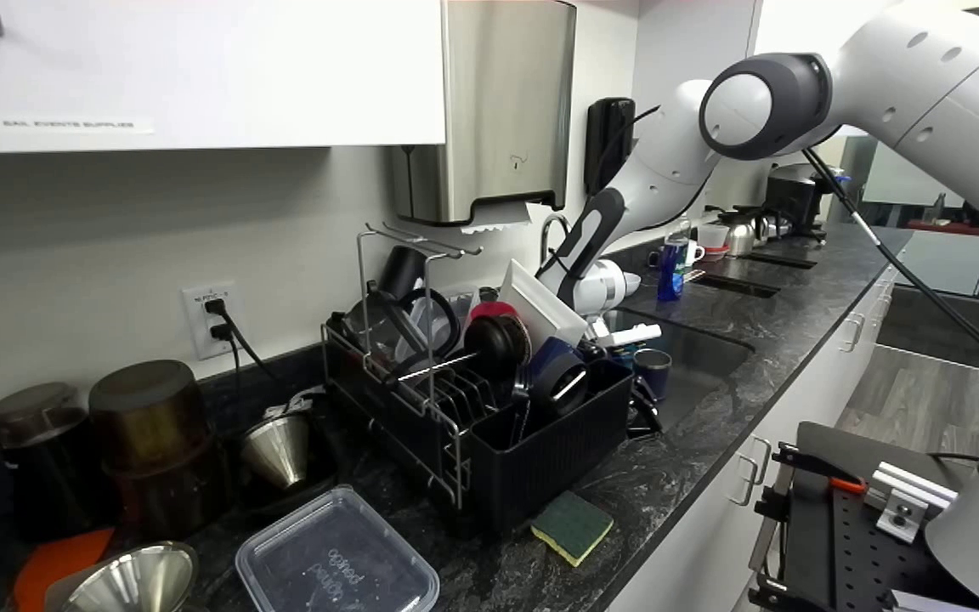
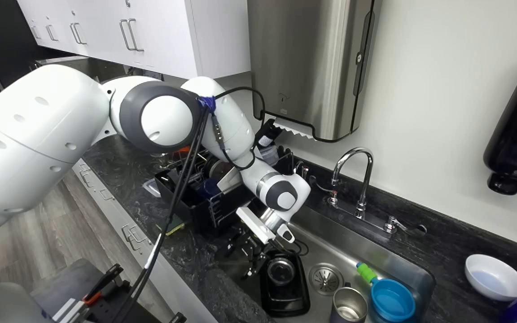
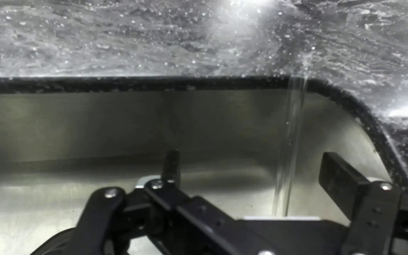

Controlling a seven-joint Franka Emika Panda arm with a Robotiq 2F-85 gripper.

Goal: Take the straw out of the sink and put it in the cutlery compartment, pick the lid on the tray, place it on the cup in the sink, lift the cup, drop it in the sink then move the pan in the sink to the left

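Note:
A clear straw (image 3: 289,141) leans against the sink's (image 3: 119,124) inner wall near a corner, its upper end at the stone rim. My gripper (image 3: 251,166) is open, one finger on each side of the straw, which appears apart from both; whether they are level with it I cannot tell. In an exterior view the gripper (image 2: 240,260) hangs low by the sink's front edge. Beside it a black tray (image 2: 285,309) holds a round lid (image 2: 281,271). The steel cup (image 2: 348,307) and a blue pan (image 2: 392,299) with green handle stand farther along. The black cutlery compartment (image 1: 549,459) fronts the rack.
The loaded dish rack (image 1: 396,408) stands close beside the arm, with a white dish (image 1: 532,302) jutting up. A curved tap (image 2: 361,179) rises behind the sink. A sponge (image 1: 572,527) lies by the rack, and a white bowl (image 2: 495,277) on the counter.

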